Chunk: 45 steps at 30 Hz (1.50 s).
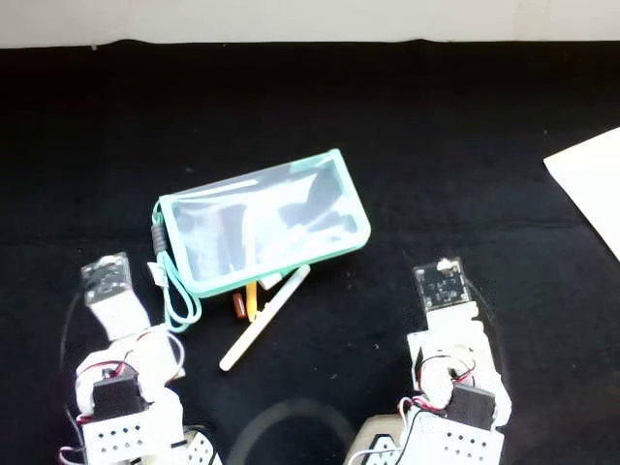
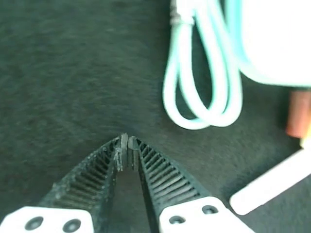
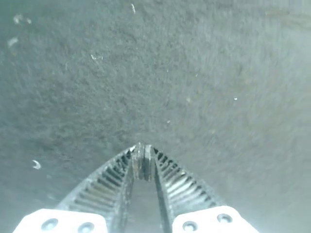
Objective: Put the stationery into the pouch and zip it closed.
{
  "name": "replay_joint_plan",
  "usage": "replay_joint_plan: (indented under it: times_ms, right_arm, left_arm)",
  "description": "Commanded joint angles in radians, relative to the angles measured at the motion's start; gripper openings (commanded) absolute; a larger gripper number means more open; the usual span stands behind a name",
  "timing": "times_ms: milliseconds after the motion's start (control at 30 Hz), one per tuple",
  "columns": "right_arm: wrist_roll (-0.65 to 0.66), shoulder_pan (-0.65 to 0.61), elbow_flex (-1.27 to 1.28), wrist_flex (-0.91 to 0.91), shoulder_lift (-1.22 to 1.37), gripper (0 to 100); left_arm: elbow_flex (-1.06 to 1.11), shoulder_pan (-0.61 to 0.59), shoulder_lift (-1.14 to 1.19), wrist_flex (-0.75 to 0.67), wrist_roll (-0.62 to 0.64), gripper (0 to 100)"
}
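Mint-trimmed clear plastic pouch [image 1: 262,228] sits mid black desk [image 1: 465,145], with a long white pen [image 1: 264,318] and orange and brown markers [image 1: 245,304] outside it toward the front edge. Barely started imo, zipping left too. Both arms' jaws pinched shut, empty.

We find the pouch [image 1: 263,225] on the table [image 1: 436,126], a pen [image 1: 264,318] just before it, between left hand [image 2: 127,145] and right hand [image 3: 142,156].

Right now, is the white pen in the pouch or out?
Out: the white pen lies on the black table, one end beside the pouch.
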Motion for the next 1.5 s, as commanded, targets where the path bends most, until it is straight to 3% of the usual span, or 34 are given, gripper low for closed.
replay_joint_plan:
  times_ms: [0,67,133,300,467,600,800,967,1300,1467]
  right_arm:
    - [0.035,0.108,-0.199,0.039,-0.001,16.7]
    - [0.035,0.130,-0.414,0.159,0.028,27.7]
    - [0.031,0.094,-0.633,0.306,0.119,27.1]
    - [-0.104,-0.091,-1.218,0.556,0.510,25.2]
    - [-0.242,-0.243,-1.566,0.570,0.835,25.2]
    - [-0.296,-0.507,-1.575,0.570,1.053,25.2]
    - [-0.302,-0.955,-1.550,0.562,1.348,25.2]
    - [-0.241,-1.225,-1.549,0.424,1.544,25.2]
    - [-0.227,-1.349,-1.552,0.113,1.709,25.2]
    - [-0.356,-1.342,-1.544,-0.030,1.750,25.2]
  left_arm:
    - [0.008,0.056,0.005,0.012,-0.026,1]
    - [-0.022,0.070,0.005,0.005,-0.146,1]
    - [-0.101,0.048,0.012,0.032,-0.213,1]
    - [-0.455,-0.117,0.015,0.100,-0.207,1]
    - [-0.875,-0.137,0.027,0.287,-0.203,1]
    - [-1.194,-0.151,0.168,0.396,-0.201,1]
    - [-1.710,-0.228,0.555,0.411,-0.123,1]
    - [-1.890,-0.318,0.872,0.413,-0.068,1]
    - [-1.896,-0.653,1.176,0.405,-0.012,17]
    - [-1.891,-0.792,1.201,0.405,-0.014,18]
